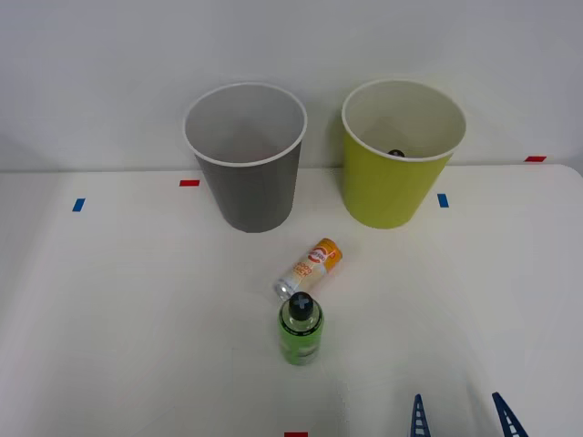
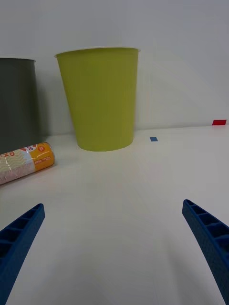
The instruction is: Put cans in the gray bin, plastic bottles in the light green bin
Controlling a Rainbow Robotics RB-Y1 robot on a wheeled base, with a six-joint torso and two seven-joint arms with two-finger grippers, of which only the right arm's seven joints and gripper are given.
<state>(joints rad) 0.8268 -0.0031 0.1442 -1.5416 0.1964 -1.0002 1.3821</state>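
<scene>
The right gripper (image 1: 460,417) hovers low with jaws apart and empty. The slim orange-and-white metal can (image 1: 308,268) lies toppled on the white bench (image 1: 137,319), ahead-left of the jaws, its long axis slanting toward the lime round bin (image 1: 392,191).

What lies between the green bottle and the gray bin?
In the front view, the can lies on its side between the green bottle and the gray bin.
</scene>
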